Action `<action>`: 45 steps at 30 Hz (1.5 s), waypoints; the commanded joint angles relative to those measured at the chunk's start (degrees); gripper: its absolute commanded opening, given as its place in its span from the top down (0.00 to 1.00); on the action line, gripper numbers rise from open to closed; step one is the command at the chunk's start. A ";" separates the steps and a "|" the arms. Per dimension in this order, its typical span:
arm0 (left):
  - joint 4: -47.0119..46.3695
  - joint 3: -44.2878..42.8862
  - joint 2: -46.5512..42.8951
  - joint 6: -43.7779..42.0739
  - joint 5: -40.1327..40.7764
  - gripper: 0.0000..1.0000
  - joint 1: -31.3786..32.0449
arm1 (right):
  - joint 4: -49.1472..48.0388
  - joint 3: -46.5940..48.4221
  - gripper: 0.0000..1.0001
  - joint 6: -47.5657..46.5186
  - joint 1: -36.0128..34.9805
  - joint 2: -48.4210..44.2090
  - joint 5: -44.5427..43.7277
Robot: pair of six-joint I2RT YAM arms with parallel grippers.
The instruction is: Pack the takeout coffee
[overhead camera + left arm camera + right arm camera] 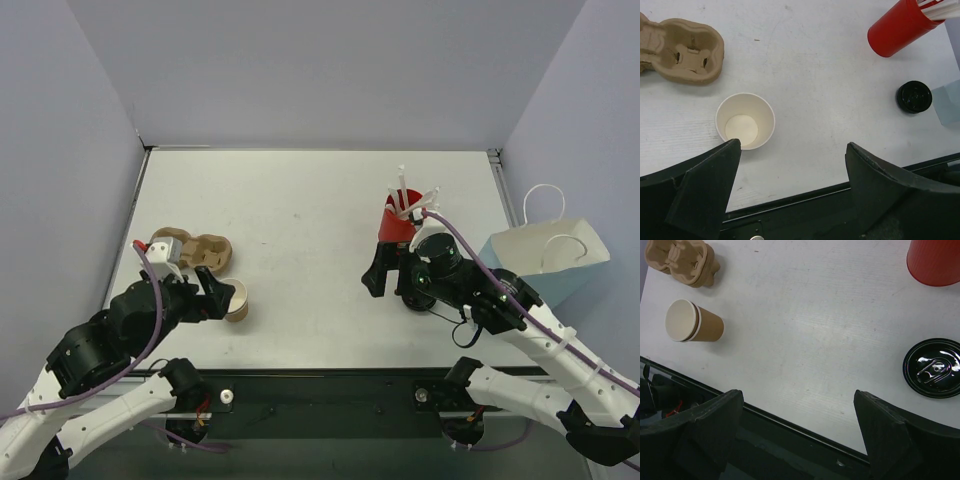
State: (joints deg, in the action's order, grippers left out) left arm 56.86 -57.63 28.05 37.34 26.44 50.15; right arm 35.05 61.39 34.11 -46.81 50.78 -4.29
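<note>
Paper cup: the tan cup (745,121) stands upright on the table (300,210), on the left side near the front edge. Its mouth is open, white inside, and no lid is on it.
Black lid: the lid (933,367) lies flat on the table by itself, well apart from the cup, over on the right side.
My left gripper: my left gripper (792,146) hangs high above the table with its fingers spread wide and nothing between them. The cup's rim is well below the fingertips (734,146); they do not touch.
My right gripper: my right gripper (797,393) is also spread wide and holds nothing. The lid lies beyond it and off to one side, outside its fingers.
Pulp carrier: a brown moulded cup carrier (685,50) sits just behind the cup, near it but apart.
Red cup: a red cup with white straws (398,225) stands behind my right gripper, near the lid.
Blue bag: a light blue paper bag (548,255) with white handles stands at the table's right edge.
</note>
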 commanded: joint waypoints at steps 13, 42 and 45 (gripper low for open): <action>2.72 1.73 14.54 7.74 8.88 0.24 -0.75 | 0.46 -3.81 0.01 1.57 0.22 -4.20 -1.24; -7.12 10.52 24.23 1.68 -2.71 0.63 -25.98 | 0.37 -5.31 0.05 1.84 0.05 -4.73 2.27; -6.06 10.08 24.85 2.47 -1.13 0.63 -25.98 | 0.46 -5.31 0.05 1.84 0.05 -4.99 2.01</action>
State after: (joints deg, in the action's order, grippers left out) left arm 51.90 -46.72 52.14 39.40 23.83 24.58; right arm 35.20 56.62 35.62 -46.81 46.02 -2.52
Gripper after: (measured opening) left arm 0.376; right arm 0.948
